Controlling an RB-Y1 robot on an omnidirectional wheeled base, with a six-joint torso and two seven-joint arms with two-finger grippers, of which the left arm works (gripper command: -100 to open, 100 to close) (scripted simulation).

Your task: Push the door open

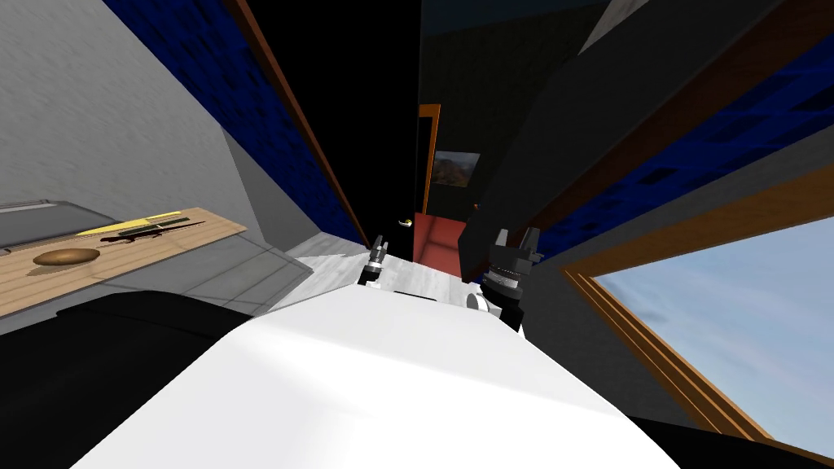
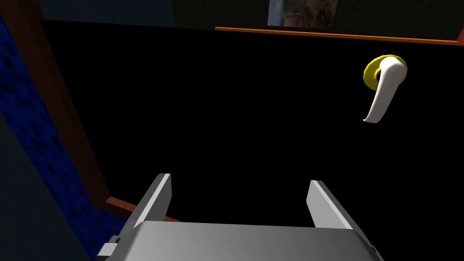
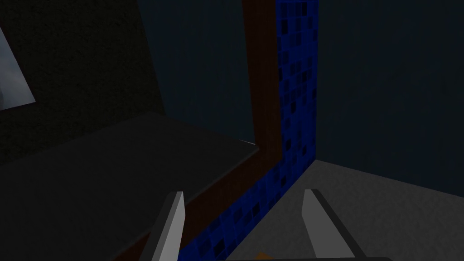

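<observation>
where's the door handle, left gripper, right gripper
door handle (image 2: pixel 385 93), left wrist view, middle of the white lever
left gripper (image 2: pixel 240 181), left wrist view, midway between fingertips
right gripper (image 3: pixel 244 193), right wrist view, midway between fingertips

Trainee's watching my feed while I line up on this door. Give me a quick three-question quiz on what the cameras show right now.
1. True or false: the left gripper is shut on the door handle.
2. The handle looks like: A) a white lever on a yellow ring; B) a round black knob; C) a red bar.
3. Fill in: the right gripper, fingers open, points at a brown frame beside a tiled wall strip coloured ____.
Key: 1 false, it is open and apart from the handle. 2 A. 3 blue.
</observation>
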